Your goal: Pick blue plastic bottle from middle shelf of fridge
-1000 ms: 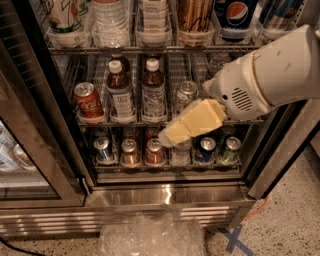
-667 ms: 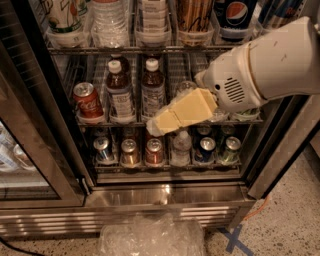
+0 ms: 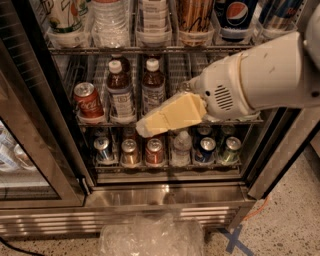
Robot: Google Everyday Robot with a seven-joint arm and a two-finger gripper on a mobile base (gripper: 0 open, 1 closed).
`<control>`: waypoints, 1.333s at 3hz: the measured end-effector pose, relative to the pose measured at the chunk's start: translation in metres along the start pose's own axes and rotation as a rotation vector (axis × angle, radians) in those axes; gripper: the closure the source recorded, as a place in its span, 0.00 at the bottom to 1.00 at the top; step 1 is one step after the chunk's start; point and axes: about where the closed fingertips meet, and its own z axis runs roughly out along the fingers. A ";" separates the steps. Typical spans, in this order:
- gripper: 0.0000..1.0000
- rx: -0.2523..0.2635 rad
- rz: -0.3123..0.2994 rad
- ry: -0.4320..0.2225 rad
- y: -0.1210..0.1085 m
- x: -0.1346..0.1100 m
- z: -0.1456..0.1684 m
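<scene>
The blue plastic bottle [image 3: 121, 95] stands upright on the middle shelf [image 3: 100, 121] of the fridge [image 3: 165, 196]. It has brown drink, a white cap and a bluish label. Its twin with a whiter label [image 3: 152, 86] stands just right of it. My gripper [image 3: 144, 130], cream-coloured on a white arm, reaches in from the right. Its tip is at the shelf's front edge, in front of the twin's base and just right of the blue bottle's base. Nothing is seen held in it.
A red Coke can [image 3: 89, 102] stands left of the blue bottle. The upper rack holds a water bottle [image 3: 110, 22] and a Pepsi can [image 3: 235, 14] in clear trays. Several cans [image 3: 154, 151] fill the bottom rack. The closed glass door [image 3: 30, 130] is at the left. A plastic bag [image 3: 150, 237] lies on the floor.
My gripper and arm have moved left and slightly up, from in front of the right lanes to just beside the two brown bottles. The drinks have not moved.
</scene>
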 end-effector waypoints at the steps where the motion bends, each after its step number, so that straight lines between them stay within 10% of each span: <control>1: 0.00 -0.008 0.112 -0.083 0.035 0.007 0.032; 4: 0.00 0.118 0.384 -0.369 0.059 -0.032 0.098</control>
